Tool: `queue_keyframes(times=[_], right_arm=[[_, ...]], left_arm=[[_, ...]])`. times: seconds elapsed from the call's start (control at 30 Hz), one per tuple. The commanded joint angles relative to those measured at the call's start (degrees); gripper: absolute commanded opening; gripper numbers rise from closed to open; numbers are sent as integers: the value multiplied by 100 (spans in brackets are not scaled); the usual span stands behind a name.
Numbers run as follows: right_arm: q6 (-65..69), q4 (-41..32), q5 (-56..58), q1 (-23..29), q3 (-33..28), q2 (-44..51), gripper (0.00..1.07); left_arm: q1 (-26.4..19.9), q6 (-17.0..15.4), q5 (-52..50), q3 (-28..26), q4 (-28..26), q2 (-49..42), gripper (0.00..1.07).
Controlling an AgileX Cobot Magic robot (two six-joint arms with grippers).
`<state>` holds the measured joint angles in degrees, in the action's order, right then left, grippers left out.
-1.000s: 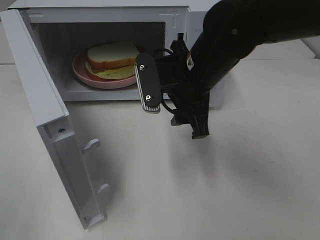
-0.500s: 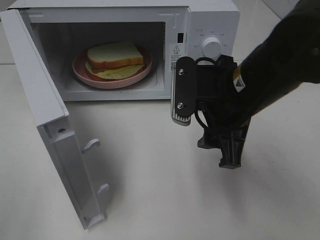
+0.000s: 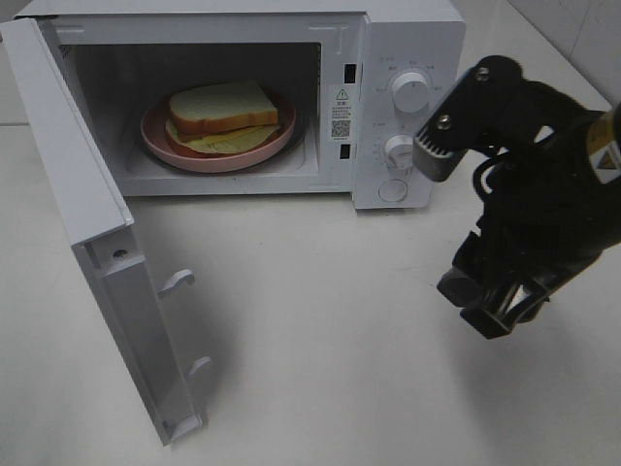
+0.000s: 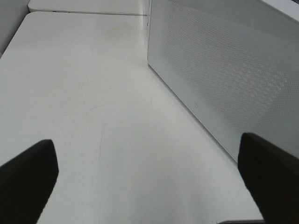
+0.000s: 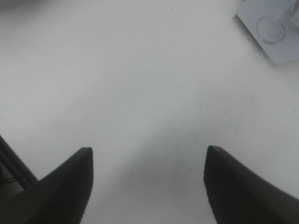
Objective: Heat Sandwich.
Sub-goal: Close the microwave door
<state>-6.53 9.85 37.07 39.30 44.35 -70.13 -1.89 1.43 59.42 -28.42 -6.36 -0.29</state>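
The sandwich (image 3: 221, 115), pale bread with a yellow filling, lies on a round pink plate (image 3: 160, 139) inside the white microwave (image 3: 408, 39). The microwave's door (image 3: 92, 233) stands swung wide to the left. My right gripper (image 3: 488, 313) hangs over the table to the right of the microwave's control panel, well away from the cavity. In the right wrist view the right gripper (image 5: 148, 186) is open over bare tabletop, nothing between its fingers (image 5: 60, 186). The left gripper (image 4: 149, 186) is also open and empty, beside the microwave's open door.
Two knobs (image 3: 409, 92) and a round button sit on the microwave's front panel. The open door juts far out toward the table's front left. A corner of the microwave (image 5: 273, 28) shows in the right wrist view. The tabletop (image 3: 320, 340) is white.
My right arm has drawn back from the microwave's opening, moving right and toward the front. The sandwich and plate stay inside, and the door has not moved.
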Motion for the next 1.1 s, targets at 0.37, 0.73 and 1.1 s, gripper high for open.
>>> queue_keyframes(times=[0.37,0.73,1.1], right_arm=[[1415,-29,1765,0,-23,1684,70],[1427,160,3100,0,-23,2670,80],[1450,160,3455,-6,-160,3930,77]], left_arm=[[0,-6,-63,23,-11,-149,101],[0,-6,-63,23,-11,-149,101],[0,-6,-63,23,-11,-149,101]])
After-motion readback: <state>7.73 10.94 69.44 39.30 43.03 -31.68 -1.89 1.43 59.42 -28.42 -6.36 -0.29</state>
